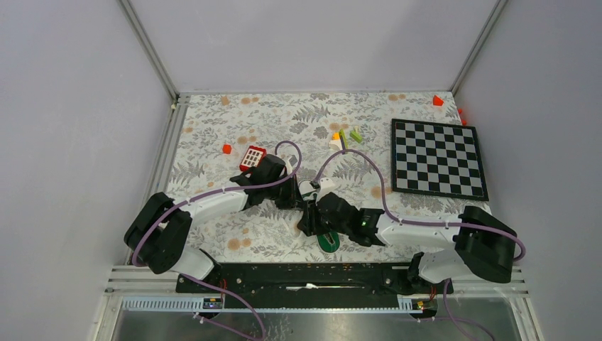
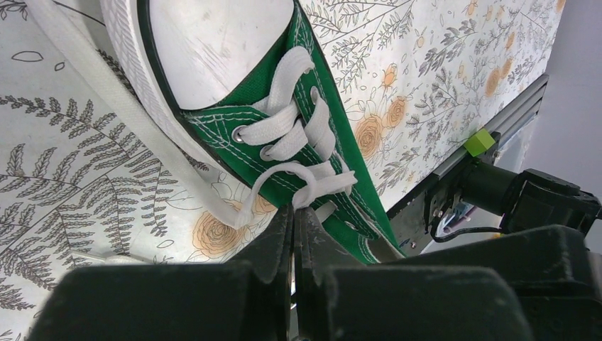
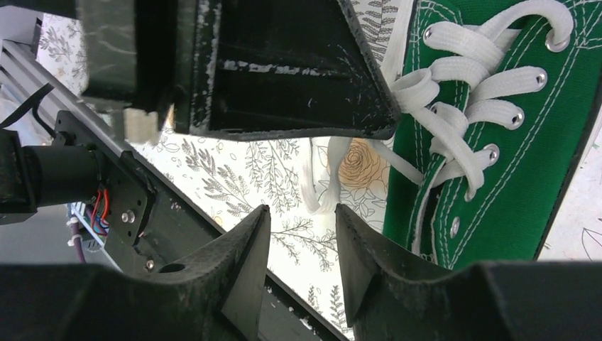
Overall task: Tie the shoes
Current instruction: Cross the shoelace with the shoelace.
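Observation:
The green sneaker (image 2: 284,85) with white laces and a white toe cap lies on the flowered table, mostly hidden under both wrists in the top view, where only its toe cap and heel show. My left gripper (image 2: 293,208) is shut on a bunch of white lace (image 2: 323,183) beside the shoe's upper eyelets; in the top view it (image 1: 298,193) sits over the shoe. My right gripper (image 3: 303,209) stands open beside the shoe (image 3: 497,185). A lace loop (image 3: 323,190) hangs just beyond its tips, not between them. The left gripper's black body (image 3: 284,71) fills the top of the right wrist view.
A chessboard (image 1: 438,158) lies at the right. A red-and-white keypad block (image 1: 252,157) sits just behind the left wrist. Small coloured blocks (image 1: 346,135) lie behind the shoe, a red one (image 1: 226,148) to the left. The black base rail (image 1: 319,273) runs along the near edge.

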You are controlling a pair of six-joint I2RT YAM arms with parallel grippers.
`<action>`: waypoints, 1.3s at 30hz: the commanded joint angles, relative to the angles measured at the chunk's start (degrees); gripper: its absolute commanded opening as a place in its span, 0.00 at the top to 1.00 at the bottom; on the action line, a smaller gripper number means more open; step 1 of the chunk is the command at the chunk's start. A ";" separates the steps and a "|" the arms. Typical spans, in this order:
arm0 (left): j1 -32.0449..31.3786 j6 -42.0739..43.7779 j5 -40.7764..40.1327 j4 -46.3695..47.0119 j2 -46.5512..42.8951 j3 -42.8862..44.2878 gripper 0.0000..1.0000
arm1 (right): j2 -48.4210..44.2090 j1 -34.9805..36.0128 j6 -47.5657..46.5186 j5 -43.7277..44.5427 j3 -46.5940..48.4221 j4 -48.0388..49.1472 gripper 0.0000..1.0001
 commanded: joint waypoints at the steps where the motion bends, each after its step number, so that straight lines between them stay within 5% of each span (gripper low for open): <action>1: 0.29 -0.35 1.01 2.63 -2.14 0.82 1.00 | 2.87 0.56 1.23 2.38 -0.21 3.31 0.54; 18: 0.29 -0.39 1.43 2.62 -2.18 0.92 1.00 | 7.27 0.54 1.15 4.25 0.78 4.56 0.62; 25: 0.27 -0.26 1.41 2.28 -2.32 0.92 1.00 | 3.16 0.53 -0.01 5.61 -0.24 2.65 1.00; 39: 0.27 -0.14 1.65 2.43 -2.27 1.63 1.00 | -12.17 -3.62 -13.79 10.60 4.76 -19.04 1.00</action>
